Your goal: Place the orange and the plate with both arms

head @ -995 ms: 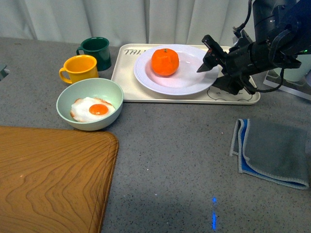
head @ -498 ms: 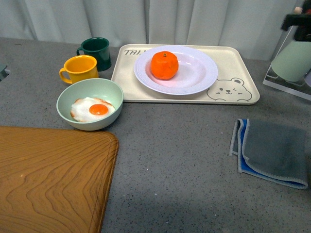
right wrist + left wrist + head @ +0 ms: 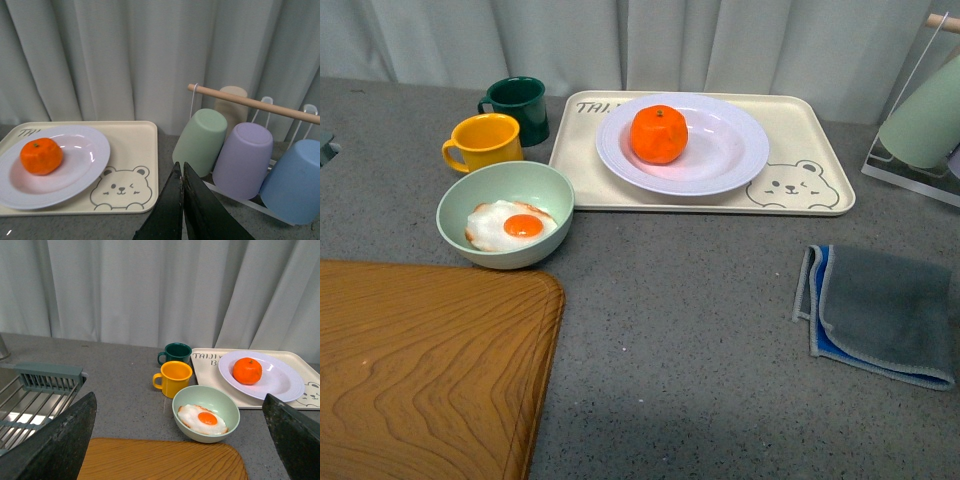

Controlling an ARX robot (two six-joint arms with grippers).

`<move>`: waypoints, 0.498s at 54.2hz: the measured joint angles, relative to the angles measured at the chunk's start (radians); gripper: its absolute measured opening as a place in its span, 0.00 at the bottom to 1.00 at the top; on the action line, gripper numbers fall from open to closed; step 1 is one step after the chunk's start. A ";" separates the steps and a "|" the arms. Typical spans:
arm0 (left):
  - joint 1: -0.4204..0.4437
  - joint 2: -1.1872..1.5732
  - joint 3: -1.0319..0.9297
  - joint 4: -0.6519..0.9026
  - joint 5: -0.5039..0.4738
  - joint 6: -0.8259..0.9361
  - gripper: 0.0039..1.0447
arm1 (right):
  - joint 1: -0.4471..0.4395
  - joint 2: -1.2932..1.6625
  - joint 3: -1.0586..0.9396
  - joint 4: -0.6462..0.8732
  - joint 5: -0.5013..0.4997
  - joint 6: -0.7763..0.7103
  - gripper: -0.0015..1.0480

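Since one second earlier, the right arm had withdrawn from above the tray (image 3: 820,150) and was gone from the front view; nothing else on the counter had shifted. At inspection, the orange (image 3: 659,133) sat on the plate (image 3: 730,150), toward the plate's left side, stem dot upward. The plate rested on the cream bear tray at the back of the counter. To the left of the tray stood a dark green mug (image 3: 519,107) and a yellow mug (image 3: 485,141), close together, with a pale green bowl (image 3: 505,213) holding a fried egg (image 3: 515,225) just in front of them. A wooden board (image 3: 425,370) occupied the near left; a grey cloth (image 3: 880,312) lay at the near right.

The right gripper (image 3: 183,210) showed its fingers pressed together, holding nothing, facing the tray and a rack of upturned cups (image 3: 245,152). The left gripper (image 3: 175,440) had its fingers spread wide at the frame edges, empty, well back from the bowl.
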 joint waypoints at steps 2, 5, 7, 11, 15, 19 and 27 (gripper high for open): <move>0.000 0.000 0.000 0.000 0.000 0.000 0.94 | -0.015 -0.035 -0.014 -0.016 -0.026 0.000 0.01; 0.000 0.000 0.000 0.000 0.000 0.000 0.94 | -0.035 -0.106 -0.043 -0.038 -0.031 0.000 0.01; 0.000 0.000 0.000 0.000 0.000 0.000 0.94 | -0.039 -0.132 -0.056 -0.047 -0.031 0.000 0.01; 0.000 0.000 0.000 0.000 0.000 0.000 0.94 | -0.041 -0.181 -0.084 -0.069 -0.032 0.000 0.01; 0.000 0.000 0.000 0.000 0.000 0.000 0.94 | -0.041 -0.241 -0.115 -0.106 -0.035 0.000 0.01; 0.000 0.000 0.000 0.000 0.000 0.000 0.94 | -0.041 -0.310 -0.143 -0.145 -0.035 0.000 0.01; 0.000 0.000 0.000 0.000 0.000 0.000 0.94 | -0.041 -0.414 -0.175 -0.217 -0.035 0.000 0.01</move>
